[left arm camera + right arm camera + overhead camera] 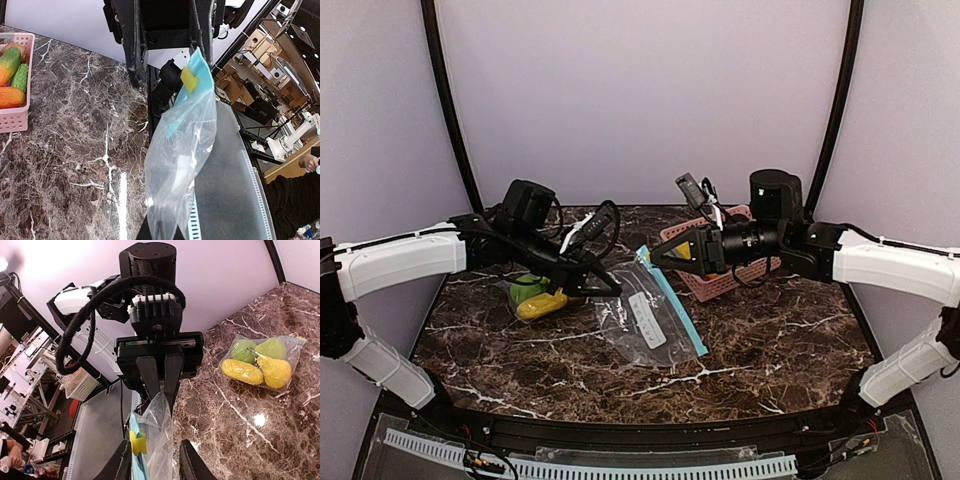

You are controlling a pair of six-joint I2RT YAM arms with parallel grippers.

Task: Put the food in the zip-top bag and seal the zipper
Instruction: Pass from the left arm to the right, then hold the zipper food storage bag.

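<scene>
1. Left gripper (pixel 161 392): I read both fingers as pressed flat together, pinching one edge of the clear zip-top bag (pixel 180 150).
2. Right gripper (pixel 156 452): I read the jaws as parted, gripping nothing. They straddle the opposite end of the bag. The yellow slider (pixel 137 442) sits between them, close to one finger; I cannot confirm contact.
3. The bag spans from one gripper to the other, with its blue zipper strip (pixel 670 298) running along one side.
4. Food, first group: two yellow and two green pieces (pixel 255 362) lie inside a second bag (pixel 292 347) on the table (pixel 65 165), just outboard of the left gripper.
5. Food, second group: green and orange pieces (pixel 9 67) lie in the pink basket (pixel 12 117), behind the right gripper and beneath its wrist.
</scene>
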